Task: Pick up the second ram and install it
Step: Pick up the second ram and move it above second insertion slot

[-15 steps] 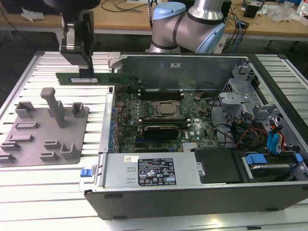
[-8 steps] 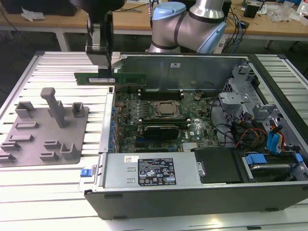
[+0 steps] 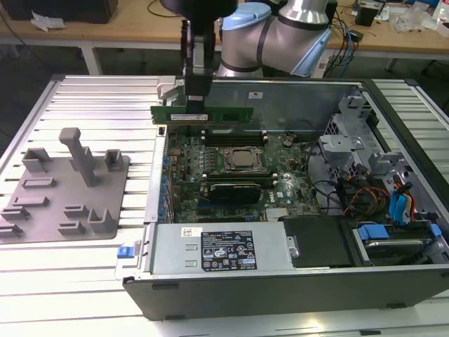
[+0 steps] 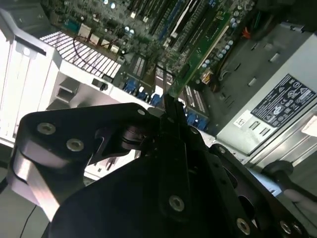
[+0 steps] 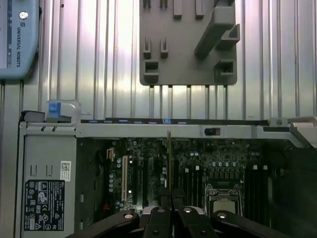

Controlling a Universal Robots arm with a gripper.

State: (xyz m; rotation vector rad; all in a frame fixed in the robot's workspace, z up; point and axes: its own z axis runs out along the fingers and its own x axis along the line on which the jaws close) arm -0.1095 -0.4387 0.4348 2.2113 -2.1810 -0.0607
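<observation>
My gripper (image 3: 198, 104) is shut on the second ram (image 3: 210, 114), a long green stick held level and on edge, above the far part of the open computer case (image 3: 393, 133). It hangs over the motherboard (image 3: 287, 165), well above it and apart from the memory slots (image 3: 231, 138). In the first wrist view the second ram (image 5: 169, 158) (image 4: 198, 52) shows edge-on, sticking out from between the black fingers (image 5: 159, 198) over the board. The gripper (image 4: 167, 106) clamps the stick's upper edge.
A grey fixture plate (image 3: 66, 186) with upright blocks lies on the slatted table at the exterior view's left. Inside the case are a black expansion card (image 3: 235, 189), the power supply (image 3: 221, 249) at the front, and drive bays with cables (image 3: 393, 203) at the right.
</observation>
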